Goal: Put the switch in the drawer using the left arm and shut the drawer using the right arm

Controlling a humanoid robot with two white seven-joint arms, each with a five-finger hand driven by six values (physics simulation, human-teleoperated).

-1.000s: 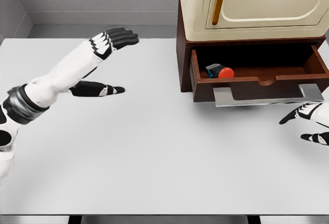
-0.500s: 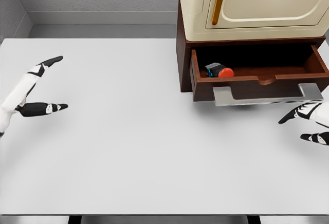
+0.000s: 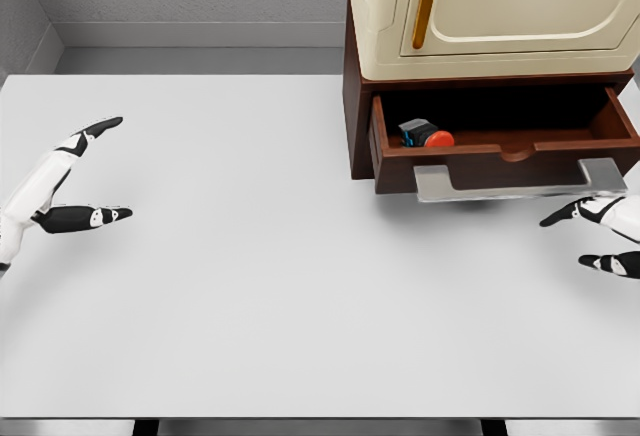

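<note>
Right hand [image 3: 603, 236]: fingers spread, holding nothing, against the right end of the handle [image 3: 520, 182], pushing.
Left hand [image 3: 70, 181]: open, empty, at far left over the table [image 3: 270, 296].
Switch [image 3: 427, 135]: inside the drawer [image 3: 505, 148], left end.
Drawer: open, just starting to move in.
Risk: fingers catching under the handle, or an off-centre push at the right end jamming the drawer.

The switch [image 3: 427, 136] lies in the drawer's [image 3: 505, 153] left end, under the cabinet [image 3: 490, 11].
</note>
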